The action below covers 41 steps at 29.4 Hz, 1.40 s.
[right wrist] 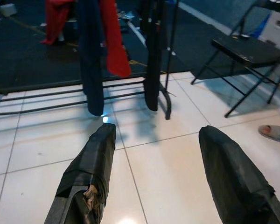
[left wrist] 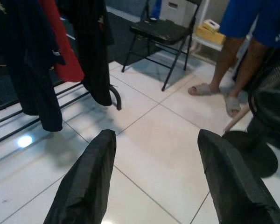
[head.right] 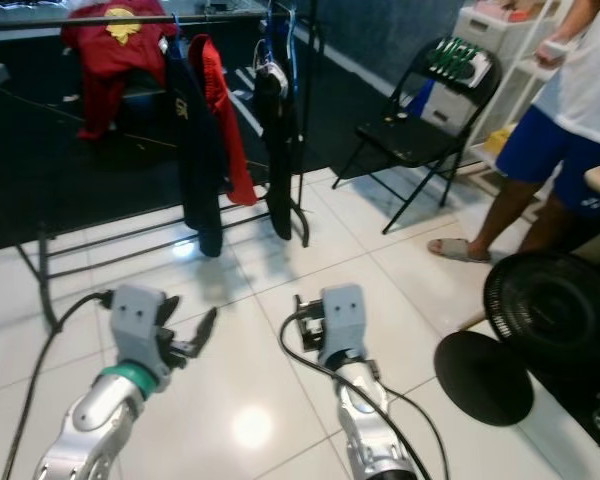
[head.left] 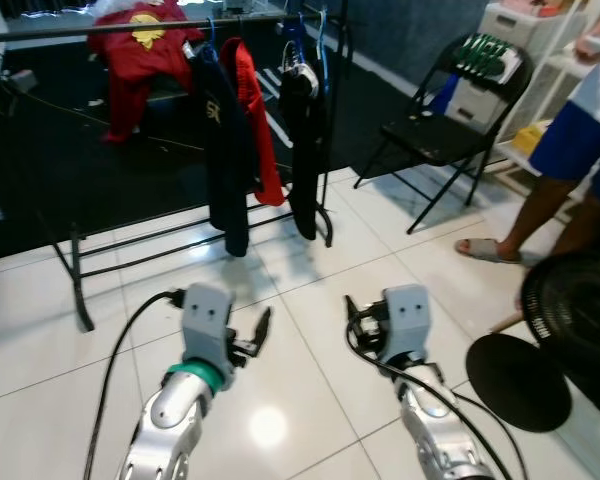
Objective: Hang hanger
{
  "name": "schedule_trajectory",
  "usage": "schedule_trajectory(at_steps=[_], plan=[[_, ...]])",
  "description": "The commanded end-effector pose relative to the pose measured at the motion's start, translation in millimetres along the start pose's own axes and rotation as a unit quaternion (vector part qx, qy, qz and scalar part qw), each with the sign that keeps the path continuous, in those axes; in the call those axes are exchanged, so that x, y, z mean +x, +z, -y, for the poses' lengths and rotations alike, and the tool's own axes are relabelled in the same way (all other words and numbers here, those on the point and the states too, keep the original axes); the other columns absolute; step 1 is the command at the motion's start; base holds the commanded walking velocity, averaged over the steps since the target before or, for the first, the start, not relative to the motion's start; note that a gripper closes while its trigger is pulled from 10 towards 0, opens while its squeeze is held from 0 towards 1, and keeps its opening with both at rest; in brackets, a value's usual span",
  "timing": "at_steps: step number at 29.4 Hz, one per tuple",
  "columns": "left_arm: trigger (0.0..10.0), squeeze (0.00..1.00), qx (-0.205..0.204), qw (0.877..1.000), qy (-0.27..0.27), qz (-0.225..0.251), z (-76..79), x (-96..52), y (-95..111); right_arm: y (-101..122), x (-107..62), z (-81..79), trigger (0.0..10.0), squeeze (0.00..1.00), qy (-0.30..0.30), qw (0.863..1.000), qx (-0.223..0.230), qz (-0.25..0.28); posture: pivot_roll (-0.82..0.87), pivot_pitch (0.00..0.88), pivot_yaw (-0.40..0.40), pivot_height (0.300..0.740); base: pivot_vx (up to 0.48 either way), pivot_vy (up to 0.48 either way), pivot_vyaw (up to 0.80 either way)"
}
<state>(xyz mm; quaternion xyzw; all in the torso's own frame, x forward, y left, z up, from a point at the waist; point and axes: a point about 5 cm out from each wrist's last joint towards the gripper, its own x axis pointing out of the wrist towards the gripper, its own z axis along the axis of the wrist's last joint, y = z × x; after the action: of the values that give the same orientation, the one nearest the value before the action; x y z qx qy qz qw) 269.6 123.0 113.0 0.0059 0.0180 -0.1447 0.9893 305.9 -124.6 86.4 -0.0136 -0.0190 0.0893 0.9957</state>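
Left gripper (head.left: 252,338), right gripper (head.left: 358,322) both spread wide, empty, well short of black metal clothes rack (head.left: 180,26); no free hanger seen, should locate one before approaching rack

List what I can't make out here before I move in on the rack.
- Rack rail: left end cut off by the eye views' edge.
- Hangers: hooks too small to count, shoulders hidden by clothes.
- Person: cut off above the waist by the frame edge.
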Motion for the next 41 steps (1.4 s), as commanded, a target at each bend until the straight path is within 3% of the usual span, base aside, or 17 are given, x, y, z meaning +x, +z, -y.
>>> schedule_trajectory(at_steps=[1,6,41], plan=[[10.0,0.00,0.006,1.000,0.004,-0.002,-1.1,-1.3,-2.1,-4.7,-3.0,-1.9,10.0,0.00,0.003,1.000,0.001,-0.009,-0.01,0.031,0.031,0.740,0.000,0.000,-0.80],[10.0,0.00,0.031,0.999,0.022,0.009,-5.5,0.6,0.6,-3.6,-2.6,-2.5,10.0,0.00,0.006,1.000,-0.002,-0.006,-0.01,0.032,0.029,0.740,0.322,0.000,-0.16],[10.0,0.00,0.029,0.999,0.028,0.021,-5.8,3.8,4.5,3.3,1.0,-0.8,10.0,0.00,0.006,1.000,-0.012,0.009,-0.02,0.025,0.029,0.740,0.480,0.000,0.00]])
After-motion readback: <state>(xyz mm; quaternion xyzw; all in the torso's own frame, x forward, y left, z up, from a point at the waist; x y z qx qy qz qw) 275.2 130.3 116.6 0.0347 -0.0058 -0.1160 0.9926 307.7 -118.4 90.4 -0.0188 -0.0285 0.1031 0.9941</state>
